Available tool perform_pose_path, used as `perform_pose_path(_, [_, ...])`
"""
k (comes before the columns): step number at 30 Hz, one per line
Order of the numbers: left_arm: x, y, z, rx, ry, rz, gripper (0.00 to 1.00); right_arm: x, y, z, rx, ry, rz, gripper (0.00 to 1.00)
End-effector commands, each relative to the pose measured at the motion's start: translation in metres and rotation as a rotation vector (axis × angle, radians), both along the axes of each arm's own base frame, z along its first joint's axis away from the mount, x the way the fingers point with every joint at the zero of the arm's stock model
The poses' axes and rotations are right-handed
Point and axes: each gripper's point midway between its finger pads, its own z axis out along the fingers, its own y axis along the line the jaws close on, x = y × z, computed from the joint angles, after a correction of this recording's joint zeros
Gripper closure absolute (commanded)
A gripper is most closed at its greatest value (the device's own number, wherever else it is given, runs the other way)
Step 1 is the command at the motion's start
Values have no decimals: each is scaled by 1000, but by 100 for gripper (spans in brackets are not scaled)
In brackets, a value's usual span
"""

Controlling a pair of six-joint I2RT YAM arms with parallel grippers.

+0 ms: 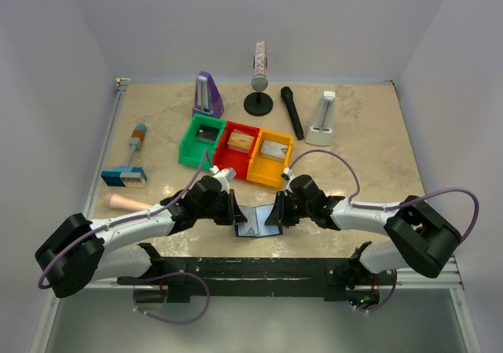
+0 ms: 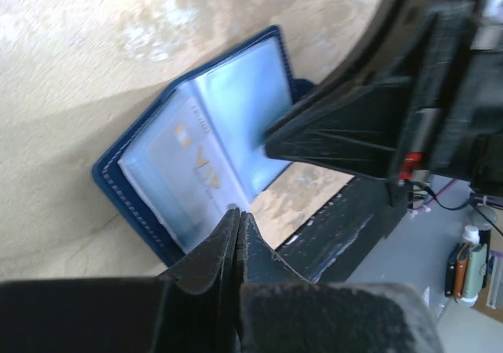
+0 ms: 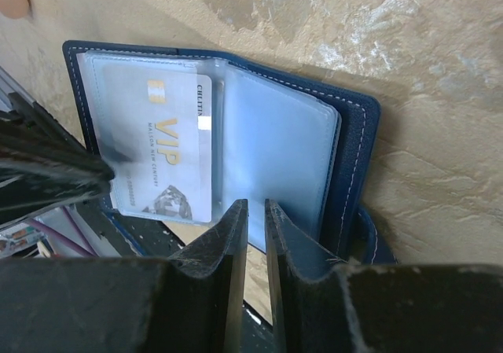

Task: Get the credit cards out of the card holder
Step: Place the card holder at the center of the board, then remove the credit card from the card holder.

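The navy card holder (image 1: 254, 226) lies open at the near table edge between my two grippers. In the left wrist view the card holder (image 2: 110, 176) shows clear sleeves, one holding the pale grey card (image 2: 196, 164) printed VIP. The card (image 3: 157, 141) and the holder (image 3: 354, 125) also show in the right wrist view. My left gripper (image 1: 238, 215) (image 2: 238, 211) is shut, its tips above that sleeve's edge. My right gripper (image 1: 273, 215) (image 3: 255, 205) stands nearly closed, with a narrow gap, on the lower edge of the other sleeve. The amber and dark cards are out of view.
Green (image 1: 196, 141), red (image 1: 236, 145) and yellow (image 1: 271, 158) bins with blocks stand just behind the holder. Farther back are a purple metronome (image 1: 207, 95), a microphone stand (image 1: 259, 93), a black microphone (image 1: 291, 111) and a white metronome (image 1: 322, 119). A blue-and-white block (image 1: 124, 177) lies left.
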Motion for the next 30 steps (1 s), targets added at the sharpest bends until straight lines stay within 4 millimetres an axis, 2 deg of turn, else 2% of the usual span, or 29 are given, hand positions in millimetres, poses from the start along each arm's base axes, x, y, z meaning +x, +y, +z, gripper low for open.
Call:
perform_pose_path(1, [2, 7, -22, 41, 31, 56, 100, 3, -5, 5, -20, -32, 0, 80])
perform_pose_path(9, [-2, 22, -53, 138, 83, 95, 100, 0, -9, 6, -25, -41, 7, 80])
perform_pose_path(19, [-13, 52, -89, 236, 154, 162, 100, -4, -23, -8, -81, 2, -52, 80])
perform_pose_path(22, [-14, 57, -92, 246, 159, 171, 100, -4, -30, -11, -116, 16, -83, 80])
perform_pose_path(26, [-15, 57, -91, 246, 153, 164, 100, -4, -35, -7, -128, 5, -100, 78])
perform_pose_path(30, [-10, 56, -87, 248, 131, 159, 100, 1, -38, 11, -125, -53, -99, 73])
